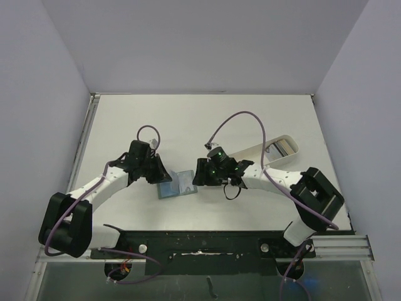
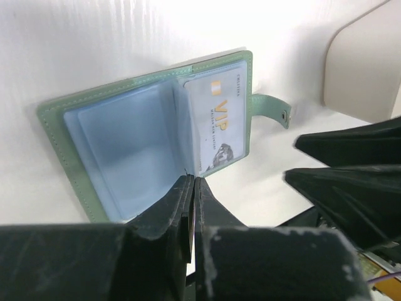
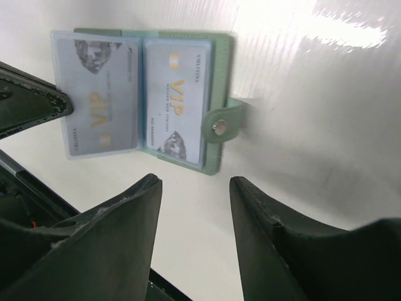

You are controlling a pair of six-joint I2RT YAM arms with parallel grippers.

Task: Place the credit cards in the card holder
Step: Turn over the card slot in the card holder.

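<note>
- Nearest the lens, the left fingers (image 2: 168, 210) are clenched on a clear sleeve (image 3: 94, 94) of the card holder (image 2: 125, 141).
- The card holder lies open on the desk (image 1: 188, 119), with two credit cards (image 3: 172, 100) tucked in its sleeves.
- The right fingers (image 3: 125, 219) hover beside it, released.
- A white tray (image 1: 279, 149) sits beyond it, on the right arm's side.

White surface (image 1: 200, 119) enclosed on three sides by plain, pale lavender-grey walls (image 1: 207, 44). A metal rail (image 1: 338, 241) runs along its near edge. Light, apparently from overhead, leaves a glare patch (image 3: 351, 31) on the surface.
</note>
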